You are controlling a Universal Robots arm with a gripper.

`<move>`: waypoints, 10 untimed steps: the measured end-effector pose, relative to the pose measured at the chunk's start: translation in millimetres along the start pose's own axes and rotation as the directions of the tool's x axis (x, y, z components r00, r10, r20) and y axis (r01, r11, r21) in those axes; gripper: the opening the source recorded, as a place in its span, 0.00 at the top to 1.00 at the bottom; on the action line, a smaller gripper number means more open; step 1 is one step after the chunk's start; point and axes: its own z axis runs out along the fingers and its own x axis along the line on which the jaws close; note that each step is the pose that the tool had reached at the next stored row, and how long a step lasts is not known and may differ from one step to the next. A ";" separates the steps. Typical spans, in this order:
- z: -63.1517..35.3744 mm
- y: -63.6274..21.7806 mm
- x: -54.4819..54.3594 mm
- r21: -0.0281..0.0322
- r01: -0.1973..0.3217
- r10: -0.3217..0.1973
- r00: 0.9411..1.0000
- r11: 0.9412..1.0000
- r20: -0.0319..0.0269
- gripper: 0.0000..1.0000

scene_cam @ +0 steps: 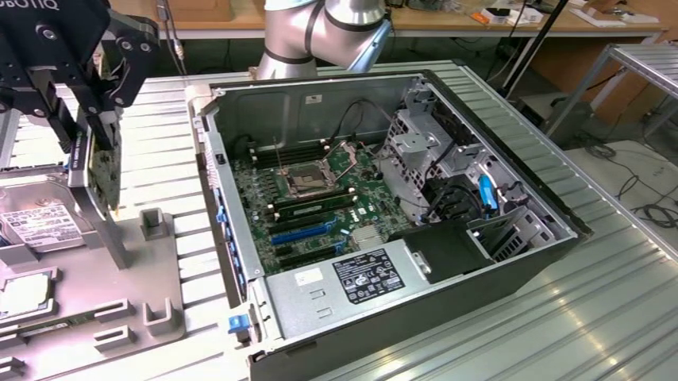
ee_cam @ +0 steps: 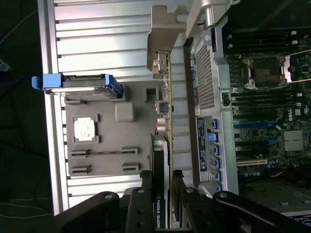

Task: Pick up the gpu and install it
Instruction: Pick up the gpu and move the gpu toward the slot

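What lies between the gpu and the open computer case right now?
Between the gpu and the computer case, the exterior view shows the edge of the gray tray with a small upright post, then a bare strip of ribbed table.

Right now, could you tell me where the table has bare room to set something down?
The widest bare patch is the ribbed table on the exterior view's right of the computer case. The strip between case and grey parts tray is narrow. The tray is crowded: hard drive, and the tool holding the gpu above it.
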 end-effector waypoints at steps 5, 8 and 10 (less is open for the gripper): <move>0.0 0.0 0.0 0.000 0.000 0.000 1.000 1.000 0.000 0.73; -1.9 0.1 0.0 0.000 0.000 0.000 1.000 1.000 0.000 0.73; -5.6 0.3 -0.1 0.000 0.000 0.000 1.000 1.000 0.000 0.73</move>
